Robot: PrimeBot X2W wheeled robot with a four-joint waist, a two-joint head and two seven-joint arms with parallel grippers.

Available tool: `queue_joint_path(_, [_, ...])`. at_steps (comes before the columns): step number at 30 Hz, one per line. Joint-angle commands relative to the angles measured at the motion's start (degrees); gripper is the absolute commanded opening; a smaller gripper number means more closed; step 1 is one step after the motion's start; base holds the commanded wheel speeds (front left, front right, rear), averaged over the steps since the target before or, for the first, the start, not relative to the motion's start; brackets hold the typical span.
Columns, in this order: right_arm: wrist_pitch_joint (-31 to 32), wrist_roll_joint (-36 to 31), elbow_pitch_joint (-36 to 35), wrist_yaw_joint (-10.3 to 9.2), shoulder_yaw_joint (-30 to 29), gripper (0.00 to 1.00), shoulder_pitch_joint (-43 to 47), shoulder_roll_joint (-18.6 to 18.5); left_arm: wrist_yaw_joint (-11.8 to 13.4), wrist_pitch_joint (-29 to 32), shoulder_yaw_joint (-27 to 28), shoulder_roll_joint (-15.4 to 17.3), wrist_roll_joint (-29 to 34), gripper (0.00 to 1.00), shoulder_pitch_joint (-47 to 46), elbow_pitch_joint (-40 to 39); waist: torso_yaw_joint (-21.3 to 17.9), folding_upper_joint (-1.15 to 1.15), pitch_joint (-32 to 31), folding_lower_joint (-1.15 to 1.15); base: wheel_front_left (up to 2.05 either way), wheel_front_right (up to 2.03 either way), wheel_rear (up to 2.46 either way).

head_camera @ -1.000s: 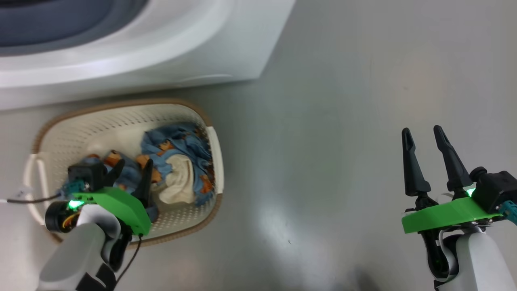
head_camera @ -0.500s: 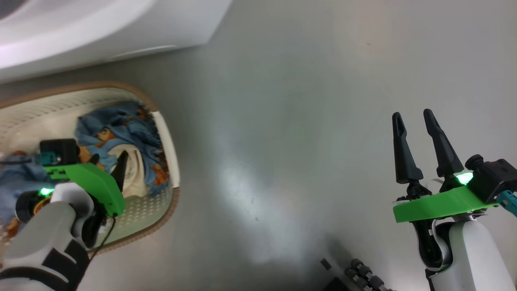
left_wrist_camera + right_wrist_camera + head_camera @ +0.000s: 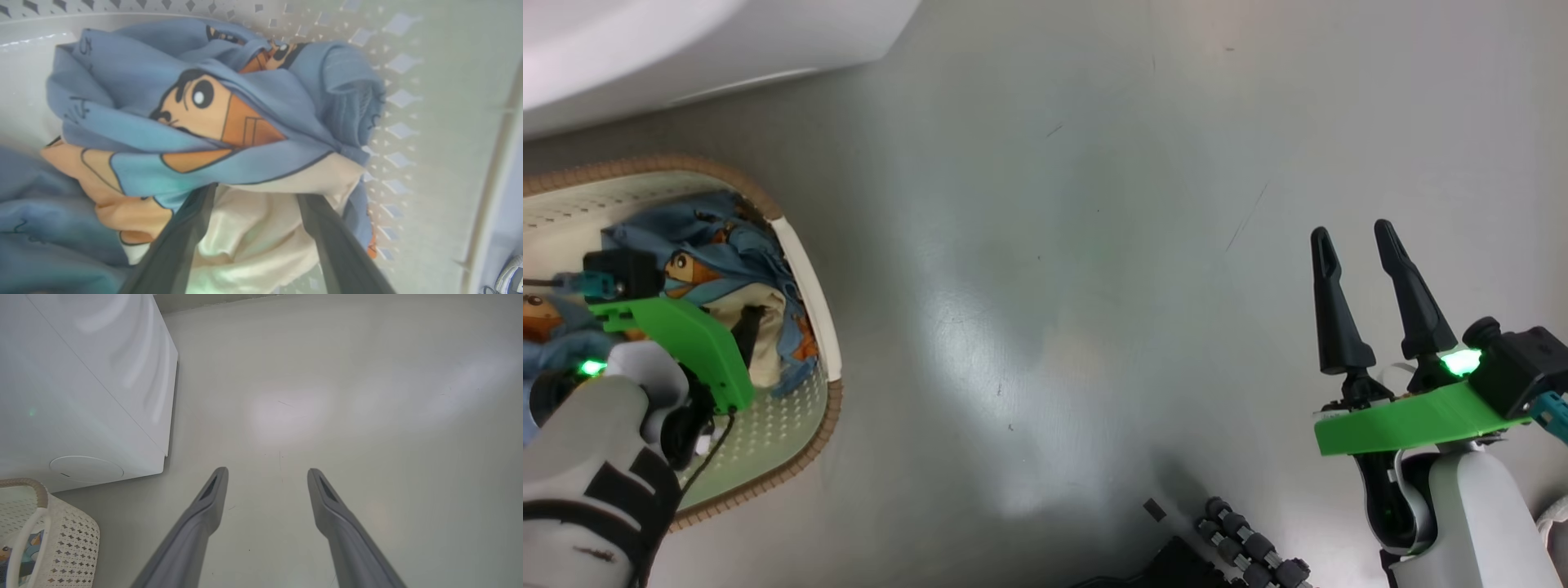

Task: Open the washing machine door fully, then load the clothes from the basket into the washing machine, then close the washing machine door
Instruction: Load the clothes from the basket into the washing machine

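The cream perforated basket stands on the floor at the left, below the corner of the white washing machine. Blue clothes with orange figures and a cream lining lie in it. My left gripper reaches down into the basket. It is open, its two fingers straddle the cream lining and their tips are tucked under the blue fabric. My right gripper hangs open over bare floor at the right, with nothing between its fingers. The washing machine door is out of view.
The washing machine's side and the basket show at the left of the right wrist view. Dark parts of my base poke in at the bottom edge. A shoe shows beyond the basket's wall.
The head camera has swung right, so basket and machine slide left in the picture. My left gripper has sunk deeper into the clothes, onto the cream lining. The right gripper holds its pose.
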Motion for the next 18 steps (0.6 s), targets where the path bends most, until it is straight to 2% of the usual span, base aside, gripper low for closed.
queue_joint_path(1, [-0.66, -0.08, -1.54, 0.09, 0.95, 1.0, 3.14, -0.25, -0.14, 0.05, 0.6, 0.76, -0.13, 1.0, -0.62, 1.61, 0.12, 0.0, 0.28, 0.0, 0.0, 0.0, 0.0])
queue_joint_path(7, [-0.66, -0.89, -2.89, 0.09, 0.83, 1.0, 4.43, -0.25, 0.25, -0.74, -1.51, -1.79, 2.04, 1.0, -4.79, 9.51, 0.93, 0.0, 1.32, 0.0, 0.0, 0.0, 0.0])
queue_joint_path(18, [-0.66, -1.6, -4.86, 0.09, 0.83, 1.0, 6.26, -0.25, 3.72, -0.65, -2.15, -3.61, 2.63, 1.0, -6.38, 12.37, 1.74, 0.0, 2.24, 0.0, 0.0, 0.0, 0.0])
